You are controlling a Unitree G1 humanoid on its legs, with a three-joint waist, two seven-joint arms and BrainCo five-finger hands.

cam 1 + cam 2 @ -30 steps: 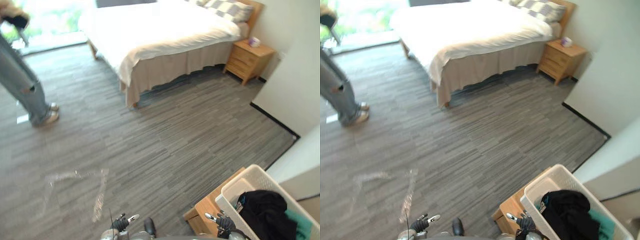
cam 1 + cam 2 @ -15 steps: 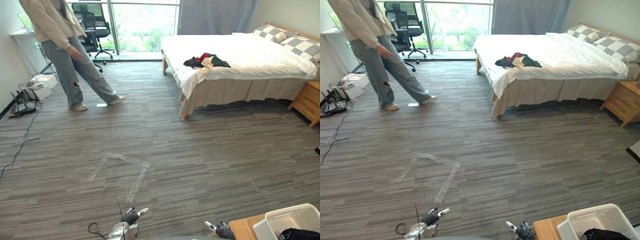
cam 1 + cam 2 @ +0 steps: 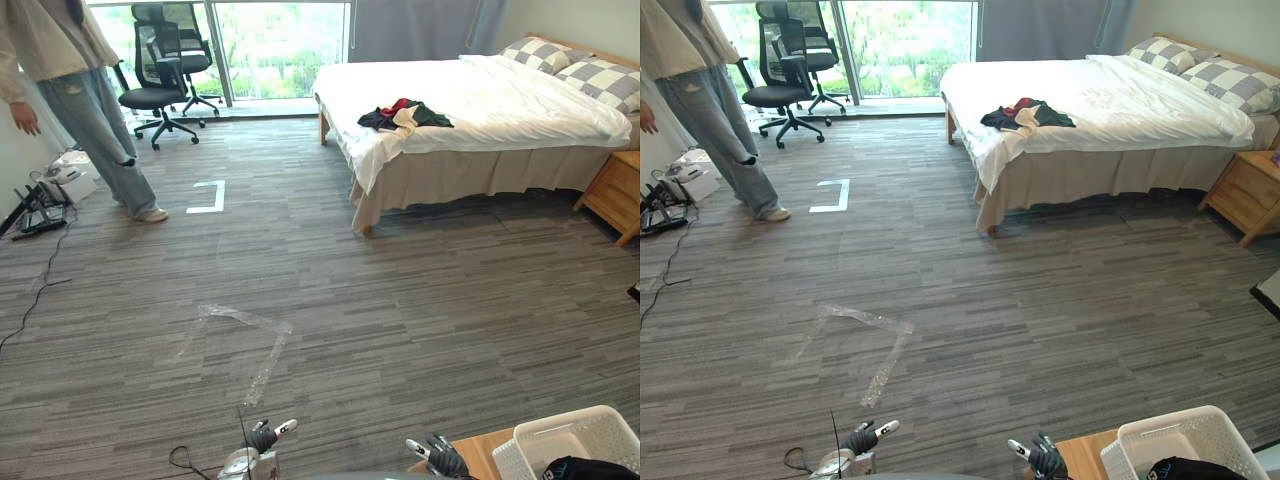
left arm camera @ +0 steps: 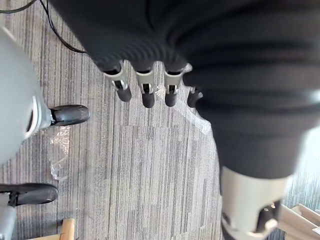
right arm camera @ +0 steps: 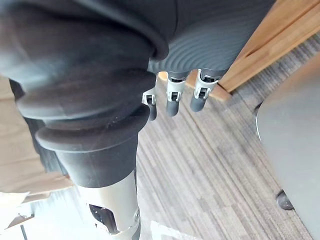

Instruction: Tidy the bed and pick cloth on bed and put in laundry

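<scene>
Person [image 3: 72, 95] farther left — crumpled cloth [image 3: 405, 115] on smooth white bed [image 3: 500, 100]

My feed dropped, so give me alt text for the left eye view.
A pile of clothes lies at the foot of a white bed across the room. A person stands by an office chair at far left; the left robot hand and right robot hand hang open and empty at the bottom, near a laundry basket.

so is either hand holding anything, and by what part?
Nothing held. Left hand and right hand hang open over the floor; the clothes lie on the bed.
</scene>
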